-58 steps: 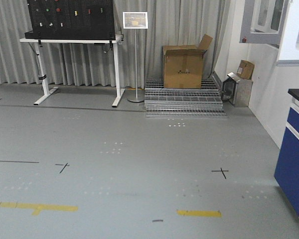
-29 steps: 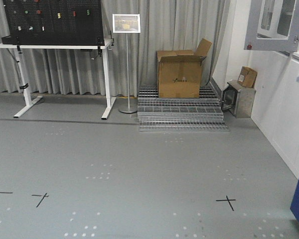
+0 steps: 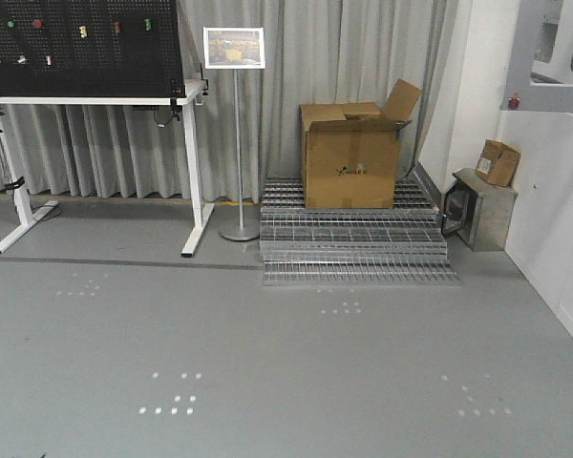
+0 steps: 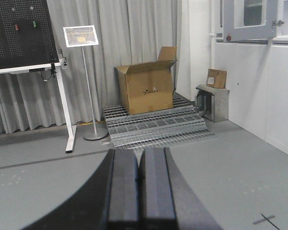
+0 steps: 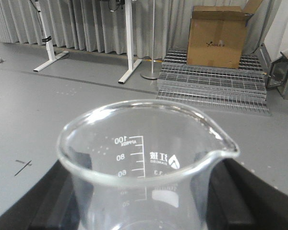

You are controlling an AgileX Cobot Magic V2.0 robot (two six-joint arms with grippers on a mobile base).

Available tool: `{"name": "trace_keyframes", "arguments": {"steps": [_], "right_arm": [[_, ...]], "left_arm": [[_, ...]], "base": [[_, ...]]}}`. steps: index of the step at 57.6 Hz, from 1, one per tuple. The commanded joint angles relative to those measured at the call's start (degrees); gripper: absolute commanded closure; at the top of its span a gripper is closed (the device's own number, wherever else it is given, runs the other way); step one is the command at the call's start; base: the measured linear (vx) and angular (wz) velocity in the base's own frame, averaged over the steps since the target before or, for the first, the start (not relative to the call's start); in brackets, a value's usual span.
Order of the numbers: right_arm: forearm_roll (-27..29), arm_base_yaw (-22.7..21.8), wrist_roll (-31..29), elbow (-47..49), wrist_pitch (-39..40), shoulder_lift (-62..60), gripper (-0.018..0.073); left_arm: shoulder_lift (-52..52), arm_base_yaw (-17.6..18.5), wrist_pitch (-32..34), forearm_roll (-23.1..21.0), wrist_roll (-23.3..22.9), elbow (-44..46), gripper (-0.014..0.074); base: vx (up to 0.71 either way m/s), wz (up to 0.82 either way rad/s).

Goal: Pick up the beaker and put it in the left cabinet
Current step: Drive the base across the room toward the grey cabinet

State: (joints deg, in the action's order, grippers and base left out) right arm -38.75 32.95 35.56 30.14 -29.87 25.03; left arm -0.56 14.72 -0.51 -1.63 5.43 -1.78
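Right wrist view: the beaker (image 5: 144, 163) stood upright between the two black fingers (image 5: 48, 201) of the right gripper (image 5: 144, 206), one finger against each side of the glass, so the claw was clamped on it. The beaker's long axis was vertical, with the open mouth up toward the camera. The pouring spout pointed to the right of the view. White graduations reading 100 and 80 and a small printed logo showed on the far wall of the glass. The beaker was held clear above the grey floor (image 3: 267, 363). Left wrist view: the left gripper (image 4: 140, 187) had its two dark fingers pressed together with only a thin seam between them, gripping nothing. Front view: an open cardboard box (image 3: 351, 157) sat on a stack of metal grating steps (image 3: 355, 248) at the far wall, before grey curtains. Just left of the steps stood a sign stand (image 3: 235, 134). Farther left was a white table (image 3: 95, 98) carrying a black pegboard (image 3: 76, 43). A small metal box (image 3: 479, 210) stood right of the steps.
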Motion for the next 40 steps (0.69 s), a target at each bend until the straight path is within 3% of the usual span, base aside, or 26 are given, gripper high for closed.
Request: {"name": "trace_keyframes", "arguments": {"steps": [1,40], "right_arm": [[-2.26,-0.21,-0.05,1.69,3.70,0.19,0.0564],[-2.26,-0.21,-0.05,1.69,3.70,0.19,0.0564]], "left_arm": [[-1.10,0.22,4.80,-0.47,-0.19,-0.94,0.0595],[-1.10,0.22,4.80,-0.47,-0.19,-0.94,0.0595]], "base": [[0.67,0.00],[0.67,-0.05]]}}
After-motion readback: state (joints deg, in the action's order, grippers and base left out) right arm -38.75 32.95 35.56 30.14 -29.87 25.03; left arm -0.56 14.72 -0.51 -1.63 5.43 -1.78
